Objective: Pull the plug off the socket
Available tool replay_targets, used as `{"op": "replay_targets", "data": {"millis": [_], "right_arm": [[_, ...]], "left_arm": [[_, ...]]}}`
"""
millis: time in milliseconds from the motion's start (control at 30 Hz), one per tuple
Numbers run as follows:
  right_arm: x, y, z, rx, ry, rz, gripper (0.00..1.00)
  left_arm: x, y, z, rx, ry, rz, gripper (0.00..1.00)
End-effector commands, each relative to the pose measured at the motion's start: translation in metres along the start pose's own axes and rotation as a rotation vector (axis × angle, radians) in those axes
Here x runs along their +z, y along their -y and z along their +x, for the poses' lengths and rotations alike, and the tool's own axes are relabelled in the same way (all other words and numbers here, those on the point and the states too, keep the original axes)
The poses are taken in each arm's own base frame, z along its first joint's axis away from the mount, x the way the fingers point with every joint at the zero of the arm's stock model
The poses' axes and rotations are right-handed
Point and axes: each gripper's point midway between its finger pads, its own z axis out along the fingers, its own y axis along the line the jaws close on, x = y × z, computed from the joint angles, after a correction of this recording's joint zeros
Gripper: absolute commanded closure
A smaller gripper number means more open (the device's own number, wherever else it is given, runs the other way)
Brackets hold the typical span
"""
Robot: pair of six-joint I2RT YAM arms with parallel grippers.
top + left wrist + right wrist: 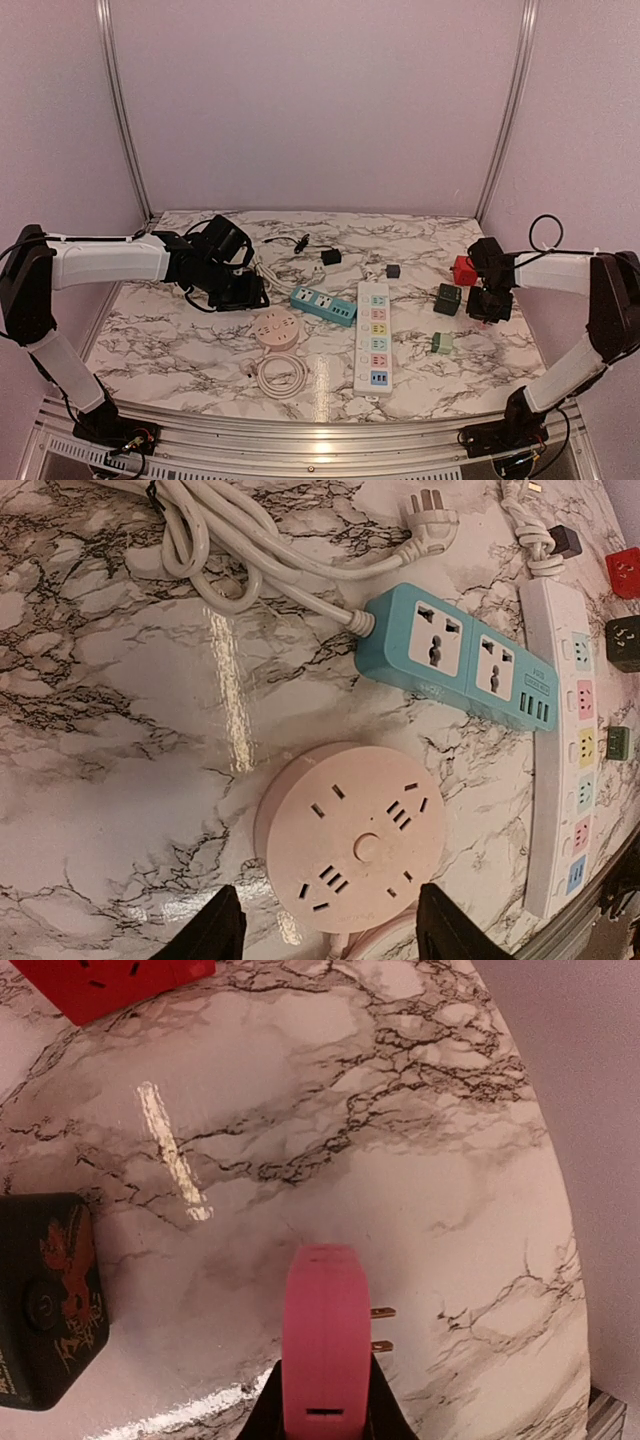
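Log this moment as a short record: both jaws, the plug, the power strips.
left jaws: open, over the round socket, holding nothing
right jaws: shut on the pink plug
plug: prongs bare, in no socket, above the table
blue strip: sockets empty
white strip: no plug seen in it
near right jaws: black cube, red cube
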Motion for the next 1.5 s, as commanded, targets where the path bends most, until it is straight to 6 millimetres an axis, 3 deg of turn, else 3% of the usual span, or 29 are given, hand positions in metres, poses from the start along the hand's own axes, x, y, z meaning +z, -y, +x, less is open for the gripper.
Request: {"op": "replay_targets", "data": {"millis": [0,100,433,633,933,1267,1467], "right_arm": [[0.003,0.009,-0.012,0.039,0.011,0.080,1.00],[0.008,0.010,-0.009,0.035,-0.005,0.100,0.99],[0.016,0.010,-0.003,0.035,-0.029,0.119,0.83],[0.014,0.008,-0.006,0.038,-0.023,0.105,0.75],[0.010,0.005,-0.009,0.038,-0.014,0.080,0.71],[0.004,-0.011,-0.013,0.032,0.009,-0.031,0.59],[0.003,-0.014,-0.014,0.032,0.009,-0.047,0.57]], "left_arm": [[-0.009,0.001,-0.005,0.004,0.010,-0.002,0.40],[-0.010,0.000,-0.004,0.004,0.009,-0.005,0.40],[-0.010,-0.001,-0.003,0.004,0.008,-0.005,0.40],[-0.010,-0.002,-0.003,0.001,0.011,-0.007,0.40],[-0.009,-0.002,-0.003,-0.001,0.011,-0.008,0.40],[-0.007,-0.001,-0.003,-0.002,0.008,-0.006,0.40],[-0.008,-0.002,-0.002,-0.001,0.006,-0.007,0.40]]}}
